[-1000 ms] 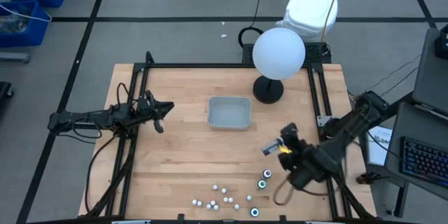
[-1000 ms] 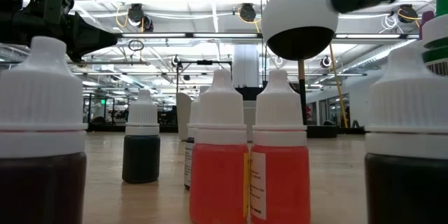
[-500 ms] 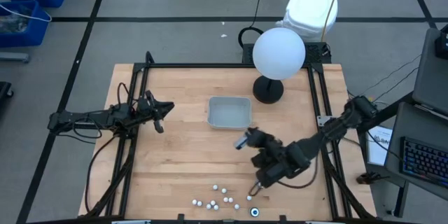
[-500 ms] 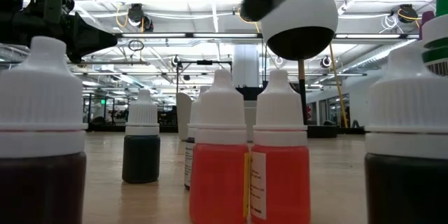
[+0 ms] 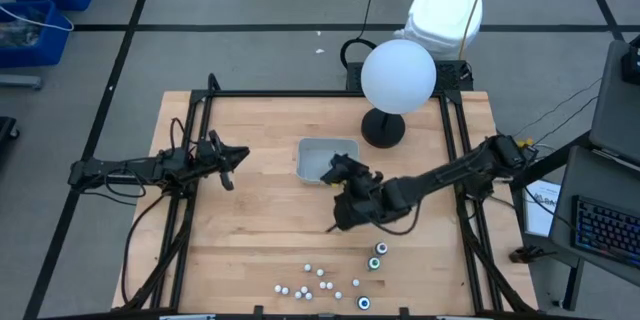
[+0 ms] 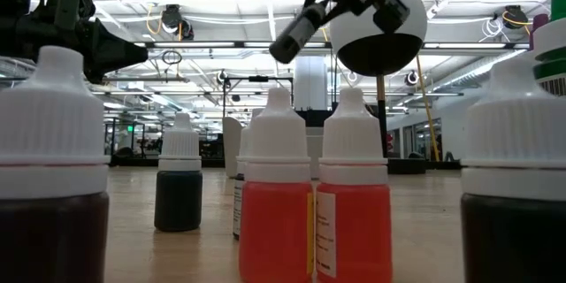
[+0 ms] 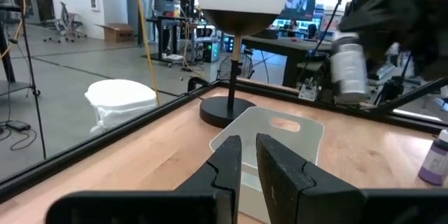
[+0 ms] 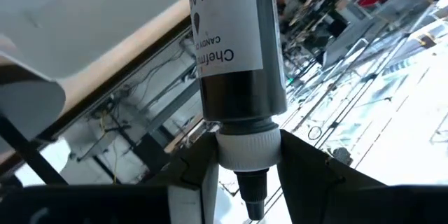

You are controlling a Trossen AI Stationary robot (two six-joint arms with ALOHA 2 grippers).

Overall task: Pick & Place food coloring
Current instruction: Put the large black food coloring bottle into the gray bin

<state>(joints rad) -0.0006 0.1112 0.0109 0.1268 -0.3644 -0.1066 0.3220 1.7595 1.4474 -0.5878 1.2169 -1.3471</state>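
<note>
Over wood table (image 5: 250, 240), right pincer (image 5: 334, 170) hides its food coloring bottle (image 8: 234, 56).

— Any writing you can read?

— Only on the dark bottle (image 8: 234, 49) pinched in the right tool (image 8: 241, 157). Its white label shows "BLA", cut off by the bottle's curve, then "Chefm", also cut off, and a smaller line beginning "CANDY".

— Anything on the red bottles (image 6: 314, 208) near the front edge of the table?

— One has a label with small print, too fine to read.
</note>
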